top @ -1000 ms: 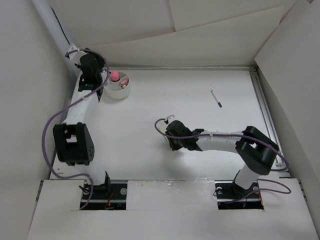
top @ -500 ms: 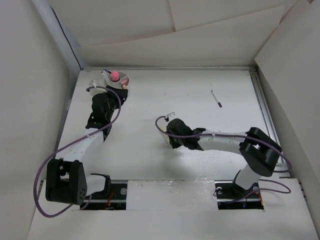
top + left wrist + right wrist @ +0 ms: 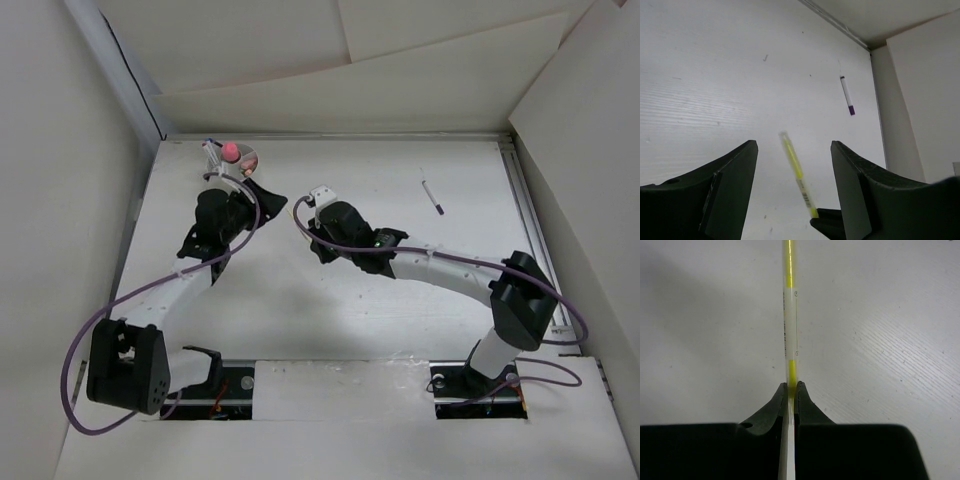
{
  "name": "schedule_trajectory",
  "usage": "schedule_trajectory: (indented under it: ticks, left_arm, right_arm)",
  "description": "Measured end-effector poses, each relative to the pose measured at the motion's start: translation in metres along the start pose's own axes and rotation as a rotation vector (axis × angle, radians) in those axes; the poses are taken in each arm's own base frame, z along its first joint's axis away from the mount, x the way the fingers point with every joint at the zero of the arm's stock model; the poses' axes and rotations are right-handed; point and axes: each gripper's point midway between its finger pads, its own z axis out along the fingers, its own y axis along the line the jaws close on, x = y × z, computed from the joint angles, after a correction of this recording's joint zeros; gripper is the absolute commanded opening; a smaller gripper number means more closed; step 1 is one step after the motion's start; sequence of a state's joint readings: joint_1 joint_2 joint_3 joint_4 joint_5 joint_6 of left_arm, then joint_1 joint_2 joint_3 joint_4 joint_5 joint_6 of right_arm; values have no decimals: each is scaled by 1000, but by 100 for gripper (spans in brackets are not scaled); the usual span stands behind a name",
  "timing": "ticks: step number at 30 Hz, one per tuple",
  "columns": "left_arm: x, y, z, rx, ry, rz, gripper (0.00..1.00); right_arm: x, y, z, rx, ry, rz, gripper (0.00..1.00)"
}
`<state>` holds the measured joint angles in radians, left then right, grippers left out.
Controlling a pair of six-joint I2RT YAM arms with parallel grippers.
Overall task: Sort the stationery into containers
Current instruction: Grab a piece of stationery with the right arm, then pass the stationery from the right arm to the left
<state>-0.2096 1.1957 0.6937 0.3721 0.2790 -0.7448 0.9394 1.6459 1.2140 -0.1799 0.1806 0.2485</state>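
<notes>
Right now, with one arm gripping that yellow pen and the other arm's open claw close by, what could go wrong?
1. The right gripper pinches the yellow pen only at its very end, so the long free part could swing or slip out.
2. The left gripper stands open right by the pen. If it closes off-centre, it might knock the pen loose.
3. Both grippers are close together in the top view, so they could bump into each other.
</notes>
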Motion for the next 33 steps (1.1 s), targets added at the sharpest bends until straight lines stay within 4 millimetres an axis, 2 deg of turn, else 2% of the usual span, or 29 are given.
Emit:
schedule_trajectory:
  ticks: [4,6,12,16,19,21,29,33]
  left_arm:
    - [20,-19,7,19,67,50,57]
    - [25,-20,10,19,81,61,56]
    - [31,-5,15,-34,96,66,44]
    - [29,-2,15,-51,88,70,43]
    - [30,-1,16,-54,88,70,32]
    - [31,0,17,-55,93,72,29]
    - [43,12,24,-80,132,65,30]
    - [44,6,25,-63,132,61,12]
  right_arm:
    - [3,2,0,-14,15,-18,0]
    - [4,2,0,-20,20,-23,0]
    - [5,3,0,-27,22,-35,0]
    - [5,3,0,-27,22,-38,0]
    - [5,3,0,-29,22,-38,0]
    - [4,3,-1,-30,22,-38,0]
    - [0,4,-5,-34,8,-36,0]
    - [-3,5,-7,-37,1,-34,0]
